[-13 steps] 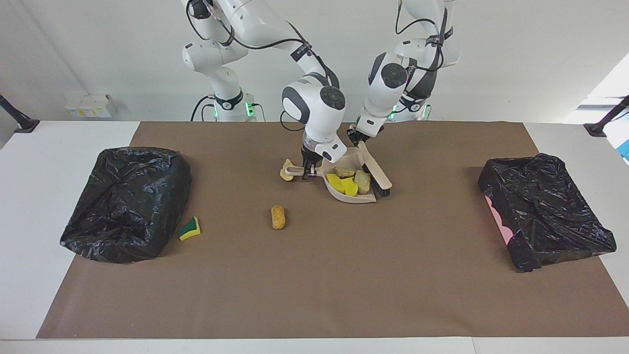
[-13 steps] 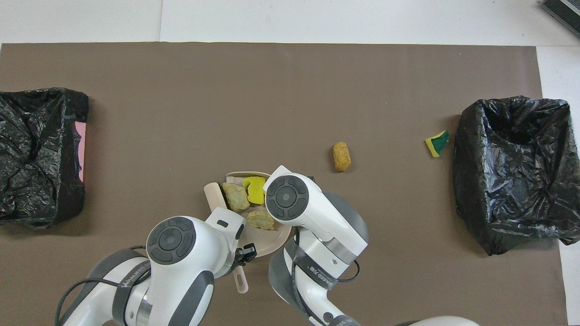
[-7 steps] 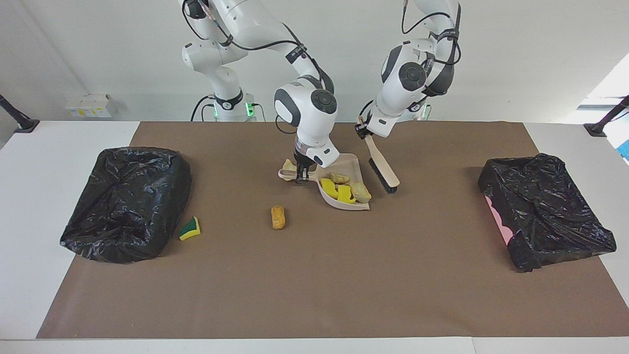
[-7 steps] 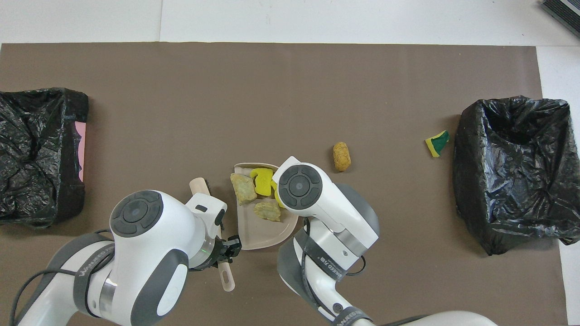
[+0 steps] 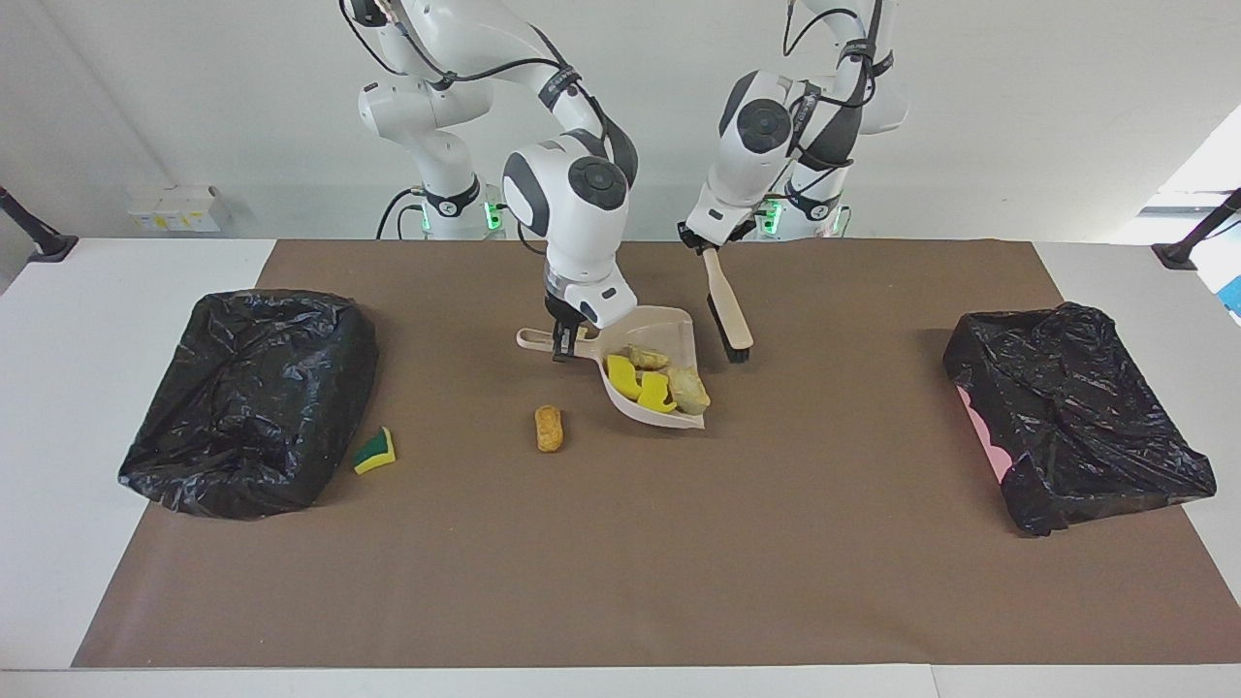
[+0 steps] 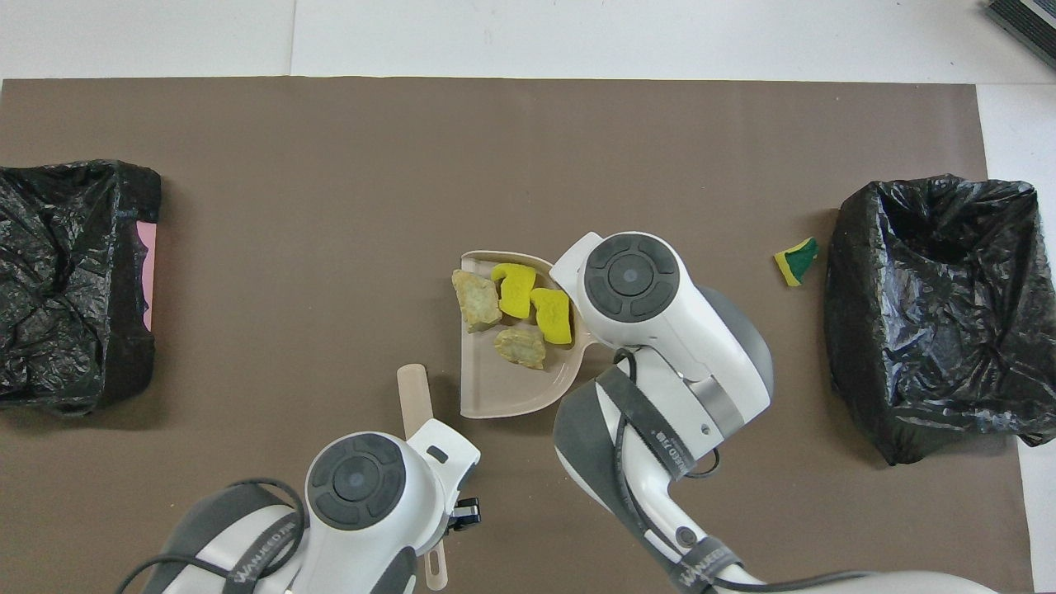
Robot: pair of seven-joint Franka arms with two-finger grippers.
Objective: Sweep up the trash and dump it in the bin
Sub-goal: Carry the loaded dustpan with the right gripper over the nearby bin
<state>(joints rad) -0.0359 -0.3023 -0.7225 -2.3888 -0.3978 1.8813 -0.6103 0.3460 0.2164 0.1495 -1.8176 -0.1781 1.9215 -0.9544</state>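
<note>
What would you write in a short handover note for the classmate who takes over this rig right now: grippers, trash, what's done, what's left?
Right gripper: shut on the dustpan handle, pan lifted over the mat's middle.
Left gripper: shut on the brush, raised beside the pan.
In the pan: two yellow sponge pieces and two beige lumps.
On the mat: orange-brown bun; beige lump by the right gripper; green-and-yellow sponge beside the bin at the right arm's end.
Done: four pieces swept up.
Left: collect those three, dump the pan.

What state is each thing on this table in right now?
Dustpan: lifted, tilted, held by right gripper.
Four trash pieces: in the dustpan.
Brush: raised, held by left gripper.
Orange-brown bun: unswept.
Beige lump by the right gripper: unswept.
Green-and-yellow sponge: unswept, beside a bin.
Bins: lined, open.
</note>
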